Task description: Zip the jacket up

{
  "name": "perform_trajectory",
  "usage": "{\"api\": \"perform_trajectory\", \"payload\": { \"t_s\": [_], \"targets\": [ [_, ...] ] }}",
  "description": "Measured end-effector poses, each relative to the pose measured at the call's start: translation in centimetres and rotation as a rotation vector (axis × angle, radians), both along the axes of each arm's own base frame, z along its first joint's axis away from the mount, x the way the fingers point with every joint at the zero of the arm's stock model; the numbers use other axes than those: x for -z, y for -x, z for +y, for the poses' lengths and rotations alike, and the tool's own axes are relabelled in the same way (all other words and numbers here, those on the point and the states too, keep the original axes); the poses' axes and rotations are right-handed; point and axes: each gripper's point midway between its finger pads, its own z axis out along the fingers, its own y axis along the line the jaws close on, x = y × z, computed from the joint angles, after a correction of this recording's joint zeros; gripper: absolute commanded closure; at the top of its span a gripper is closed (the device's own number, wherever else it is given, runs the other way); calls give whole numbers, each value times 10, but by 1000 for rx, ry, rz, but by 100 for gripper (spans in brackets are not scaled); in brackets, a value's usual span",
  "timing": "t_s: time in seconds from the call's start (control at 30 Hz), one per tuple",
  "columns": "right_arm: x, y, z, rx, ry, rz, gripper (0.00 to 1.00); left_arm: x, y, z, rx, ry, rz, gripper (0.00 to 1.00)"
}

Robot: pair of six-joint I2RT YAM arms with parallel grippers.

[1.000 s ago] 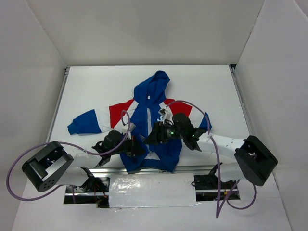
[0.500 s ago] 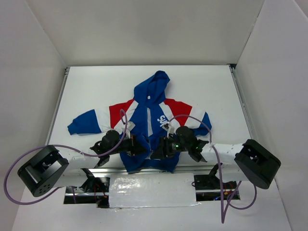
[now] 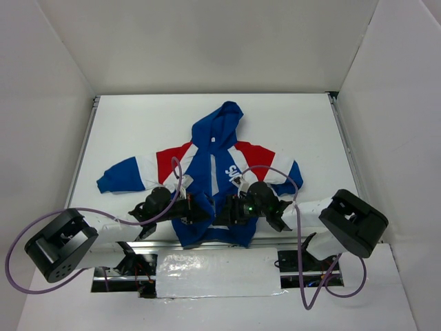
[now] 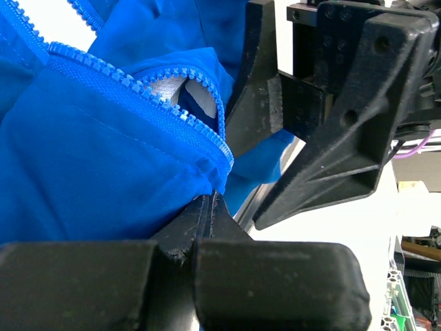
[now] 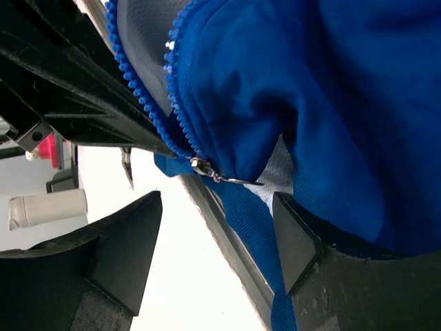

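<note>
1. White walls box in a white table (image 3: 138, 131), and the jacket (image 3: 213, 148) lies flat on it, front up, with its sleeves spread out to the left and right.
2. The jacket's long axis runs from near to far. The hood (image 3: 224, 117) points at the far wall, and the hem lies along the near edge of the table, between the two arms.
3. Both pincers sit low at the hem, close together. The left gripper (image 3: 200, 209) is left of the front opening and the right gripper (image 3: 231, 210) is right of it.
4. In the left wrist view, the left gripper (image 4: 210, 203) has its jaws pressed together on a fold of blue cloth, just below the end of the zipper teeth (image 4: 138, 86).
5. In the right wrist view, the right gripper (image 5: 217, 207) is spread wide and grips nothing. The metal zipper pull (image 5: 210, 172) lies in the gap between the fingers and touches neither.
</note>
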Motion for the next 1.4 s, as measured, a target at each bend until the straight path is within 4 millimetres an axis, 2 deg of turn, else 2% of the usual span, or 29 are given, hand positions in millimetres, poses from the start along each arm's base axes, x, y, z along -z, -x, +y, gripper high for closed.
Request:
{"api": "perform_trajectory", "payload": {
  "t_s": [0.33, 0.43, 0.5, 0.8, 1.1, 1.4],
  "targets": [
    [-2, -6, 5, 8, -27, -28, 31, -1, 3, -1, 17, 7, 4, 100],
    [-6, -6, 7, -2, -46, -38, 36, -1, 3, -1, 17, 7, 3, 100],
    [-9, -6, 9, -9, -60, -46, 42, -2, 3, -1, 18, 9, 2, 100],
    [-10, -5, 9, -13, -71, -49, 52, -1, 3, -3, 23, 15, 6, 100],
    [-3, 2, 7, -33, -68, -25, 46, -1, 3, -3, 22, 14, 8, 100],
    [-4, 11, 5, -49, -102, -4, 48, 1, 3, -3, 22, 11, 12, 100]
  ]
}}
